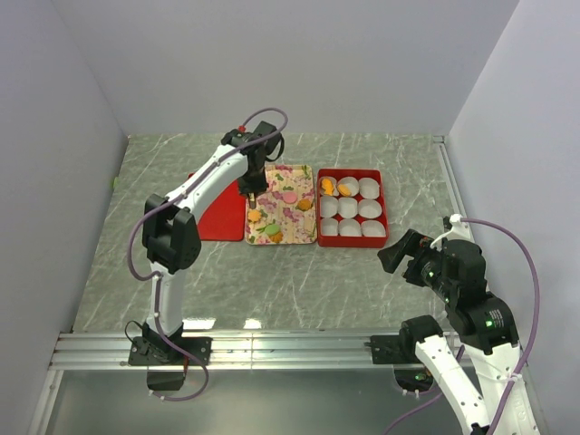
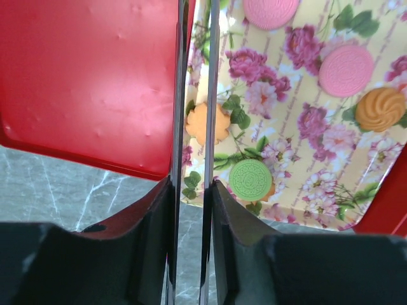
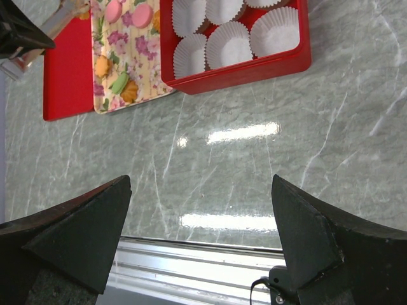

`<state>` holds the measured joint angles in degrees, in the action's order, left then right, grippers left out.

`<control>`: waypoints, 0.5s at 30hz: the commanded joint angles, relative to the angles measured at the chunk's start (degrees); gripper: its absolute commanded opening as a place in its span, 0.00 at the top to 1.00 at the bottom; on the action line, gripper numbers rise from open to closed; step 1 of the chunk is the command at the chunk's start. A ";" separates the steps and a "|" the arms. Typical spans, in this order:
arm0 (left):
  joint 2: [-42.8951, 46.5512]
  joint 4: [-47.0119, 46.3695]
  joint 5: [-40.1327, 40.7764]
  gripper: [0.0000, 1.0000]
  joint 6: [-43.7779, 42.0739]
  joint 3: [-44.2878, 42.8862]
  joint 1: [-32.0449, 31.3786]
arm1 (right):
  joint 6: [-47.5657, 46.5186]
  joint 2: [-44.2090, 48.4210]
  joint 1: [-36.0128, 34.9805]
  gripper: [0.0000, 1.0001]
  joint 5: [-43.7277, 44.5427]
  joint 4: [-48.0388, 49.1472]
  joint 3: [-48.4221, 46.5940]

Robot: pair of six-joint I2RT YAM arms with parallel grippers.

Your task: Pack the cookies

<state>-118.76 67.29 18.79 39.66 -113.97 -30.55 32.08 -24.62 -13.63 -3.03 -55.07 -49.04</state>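
Cookies lie on the floral tray [image 1: 283, 237]: pink ones [image 2: 345, 70], an orange swirl [image 2: 380, 109], an orange flower shape [image 2: 221, 124] and a green one [image 2: 250, 180]. Two orange cookies [image 1: 327, 185] sit in paper cups in the red box [image 1: 379, 174]. My left gripper [image 1: 246, 192] hangs over the tray's left edge beside the red lid [image 1: 217, 222]. Its thin blades [image 2: 180, 95] stand a narrow slit apart and their tips run off the top of the left wrist view. A small orange-brown piece shows at the tip in the top view. My right gripper [image 3: 203, 241] is wide open and empty.
The red box holds white pleated cups [image 3: 230, 43], most of them empty. The red lid [image 2: 95, 76] lies flat left of the tray. The right arm [image 1: 453, 272] is drawn back near the table's front rail [image 3: 191, 267]. Grey walls close in the table.
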 commanded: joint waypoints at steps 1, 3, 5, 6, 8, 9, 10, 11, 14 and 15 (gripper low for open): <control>2.83 2.50 2.04 0.68 -0.28 -4.06 0.22 | -0.17 0.36 -0.43 0.02 -0.05 2.07 0.52; 2.83 3.37 1.87 0.69 -0.28 -5.73 0.22 | -0.08 0.36 -0.43 0.02 -0.05 2.07 0.43; 2.92 3.90 1.69 0.69 -0.28 -7.48 0.14 | -0.08 0.54 -0.61 0.02 -0.05 2.07 0.43; 2.92 4.25 1.34 0.71 -0.28 -8.10 0.22 | -0.08 0.71 -0.61 0.02 -0.05 2.07 0.43; 3.35 4.00 -0.93 0.73 -0.72 -8.98 0.14 | -0.08 0.72 -0.52 0.02 0.04 1.98 0.43; 3.79 3.47 -1.99 0.73 -0.98 -8.99 -0.13 | -0.08 0.72 -0.52 0.02 0.04 1.98 0.43; 4.23 1.90 -4.35 0.73 -1.34 -8.64 -0.39 | -0.08 0.80 -0.52 0.02 0.04 1.98 0.43; 5.37 0.84 -5.33 0.73 -2.21 -7.94 -0.83 | 0.00 0.80 -0.52 0.02 0.04 2.07 0.43; 6.08 -1.28 -7.79 0.72 -3.88 -8.80 -3.99 | 0.01 0.80 -0.52 0.02 0.13 2.07 0.43; 5.82 -1.28 -8.23 0.72 -4.24 -9.68 -6.17 | 0.09 0.89 -0.52 0.02 0.21 1.90 0.43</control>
<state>-116.79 68.88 14.57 38.04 -120.36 -32.32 32.10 -24.36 -13.63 -3.03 -55.05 -49.04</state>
